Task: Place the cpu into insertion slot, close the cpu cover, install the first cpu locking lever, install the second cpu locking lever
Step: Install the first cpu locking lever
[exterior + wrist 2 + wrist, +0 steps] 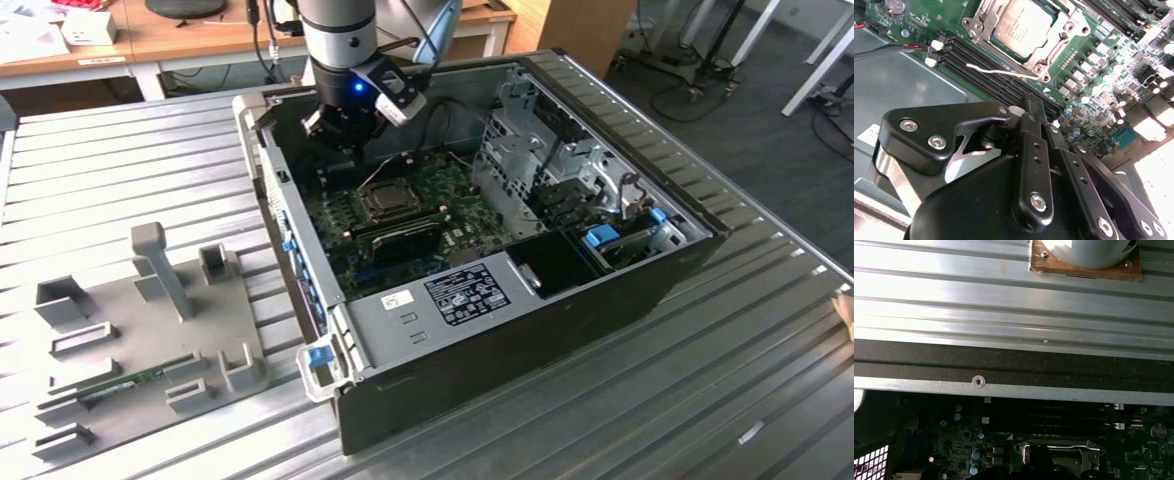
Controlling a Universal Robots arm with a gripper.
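Second wrist view shows the cpu point(1021, 27) lying in the insertion slot point(982, 21)

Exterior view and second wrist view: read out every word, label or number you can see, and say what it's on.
No text is legible.
cpu: faint print on its metal top, too blurred to read.
Black label on the silver panel inside the computer case: too small to read.
White sticker beside it: too small to read.

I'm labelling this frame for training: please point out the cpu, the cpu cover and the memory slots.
the cpu point(1021, 26), second wrist view, middle of its metal top.
the cpu cover point(1053, 44), second wrist view, frame's side bar.
the memory slots point(996, 86), second wrist view, one long black slot.
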